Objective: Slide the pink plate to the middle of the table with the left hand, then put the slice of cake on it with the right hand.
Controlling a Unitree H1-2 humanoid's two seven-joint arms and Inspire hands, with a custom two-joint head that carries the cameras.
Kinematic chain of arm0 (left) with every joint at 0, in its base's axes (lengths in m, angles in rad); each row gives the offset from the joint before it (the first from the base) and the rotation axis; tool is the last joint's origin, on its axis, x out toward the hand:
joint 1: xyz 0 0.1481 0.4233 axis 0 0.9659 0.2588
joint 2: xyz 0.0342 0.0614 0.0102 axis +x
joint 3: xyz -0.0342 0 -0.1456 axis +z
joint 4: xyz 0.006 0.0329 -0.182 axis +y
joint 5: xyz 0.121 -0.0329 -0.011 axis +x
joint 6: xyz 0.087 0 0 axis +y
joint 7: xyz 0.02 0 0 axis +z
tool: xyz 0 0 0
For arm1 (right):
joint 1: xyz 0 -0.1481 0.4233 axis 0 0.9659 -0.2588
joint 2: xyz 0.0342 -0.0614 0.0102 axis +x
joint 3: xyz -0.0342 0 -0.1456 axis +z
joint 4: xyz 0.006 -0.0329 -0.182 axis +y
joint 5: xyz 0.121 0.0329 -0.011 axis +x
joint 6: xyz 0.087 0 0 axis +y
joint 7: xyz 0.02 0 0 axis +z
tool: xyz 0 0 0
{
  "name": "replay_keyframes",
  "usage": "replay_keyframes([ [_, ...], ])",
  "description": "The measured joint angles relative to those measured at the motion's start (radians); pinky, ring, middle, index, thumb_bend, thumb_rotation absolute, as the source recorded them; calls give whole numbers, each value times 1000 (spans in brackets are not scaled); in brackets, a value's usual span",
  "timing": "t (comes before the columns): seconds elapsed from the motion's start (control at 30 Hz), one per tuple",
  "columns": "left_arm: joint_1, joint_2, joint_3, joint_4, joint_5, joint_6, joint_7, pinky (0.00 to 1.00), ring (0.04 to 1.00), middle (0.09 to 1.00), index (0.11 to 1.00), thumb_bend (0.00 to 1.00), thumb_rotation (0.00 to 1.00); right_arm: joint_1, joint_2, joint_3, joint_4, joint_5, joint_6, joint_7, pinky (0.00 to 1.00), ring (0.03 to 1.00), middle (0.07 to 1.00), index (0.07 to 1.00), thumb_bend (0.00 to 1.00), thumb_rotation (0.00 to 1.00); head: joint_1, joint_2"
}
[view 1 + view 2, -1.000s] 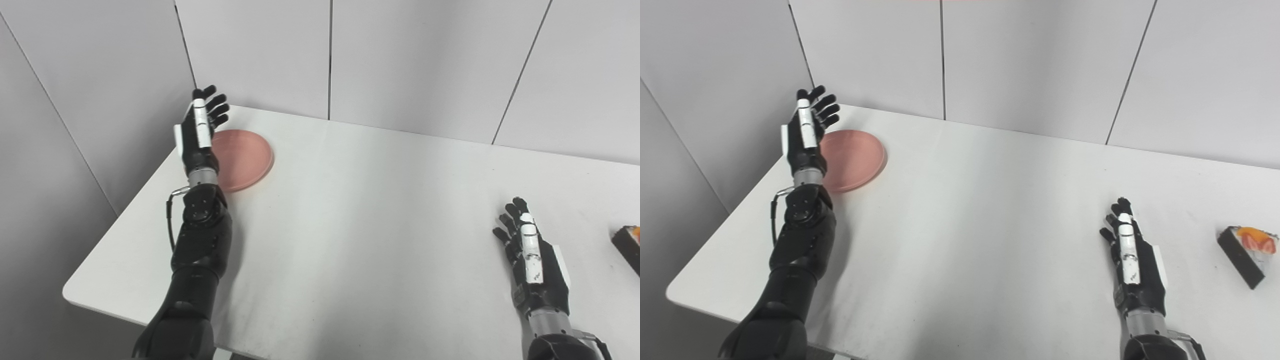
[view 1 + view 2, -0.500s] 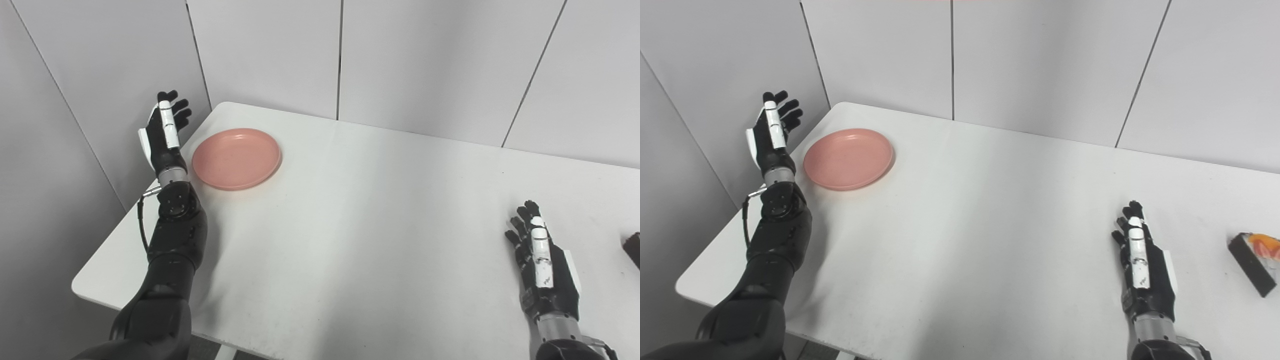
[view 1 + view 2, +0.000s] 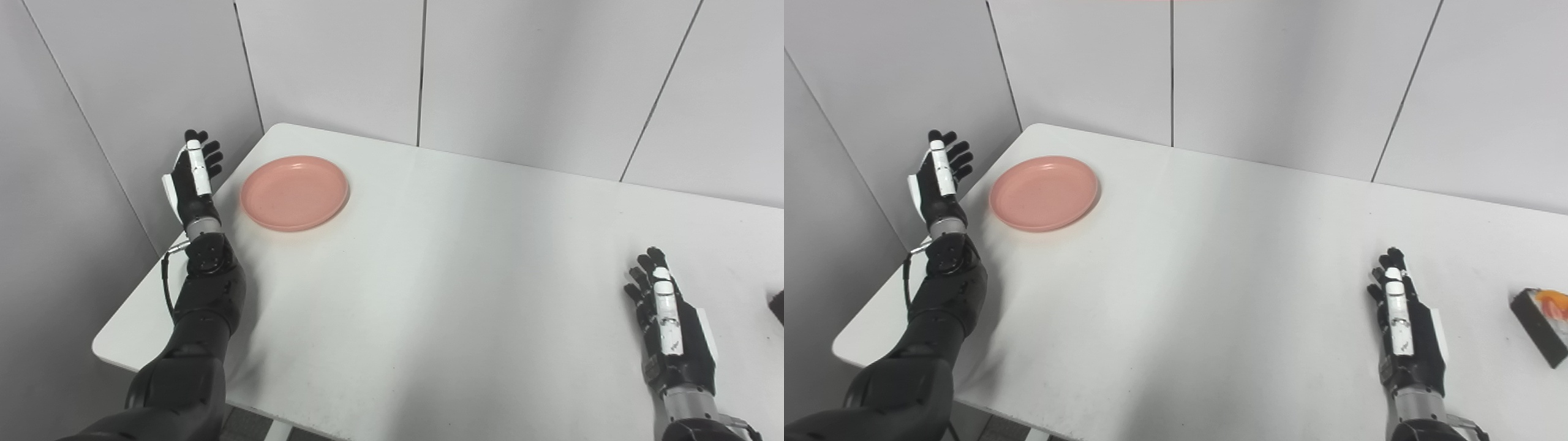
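Left hand (image 3: 191,184) swung out past bench (image 3: 429,257) edge, open, empty. Pink plate (image 3: 294,193) far-left; cake slice (image 3: 1542,324) near-right. Right hand (image 3: 1405,334) open. Risk: push skids plate off.

Black jointed arms; each robot hand (image 3: 193,184) has white plates.

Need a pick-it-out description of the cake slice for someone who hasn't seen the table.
Start at the white table and go to its right edge, past the right robot hand. The cake slice lies there: a dark wedge with an orange-red topping, the only dark item, far from the pink plate.
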Motion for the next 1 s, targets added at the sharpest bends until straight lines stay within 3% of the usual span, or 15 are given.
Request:
replay_keyframes([
  [0.27, -6, -3, -3, -1, -51, 76, -48, 760, 759, 747, 742, 701, 1000, 1, 0, 0, -1, -3, 0, -7, 971, 954, 956, 955, 508, 914, 0, 5],
  [0.43, -5, -5, -30, -3, -58, 114, -95, 870, 811, 789, 783, 712, 1000, 3, -1, -1, -7, -3, 3, -9, 967, 951, 952, 951, 526, 891, -2, 9],
  [0.73, -6, -8, -70, -4, -70, 131, -168, 990, 917, 875, 880, 717, 1000, 15, 0, -1, -27, -4, 13, -17, 970, 948, 951, 952, 521, 889, -2, 15],
  [1.0, -6, -10, -105, -18, -68, 148, -204, 980, 921, 889, 896, 711, 1000, 16, -1, -1, -33, -3, 24, -18, 982, 957, 959, 959, 521, 876, -5, 18],
])
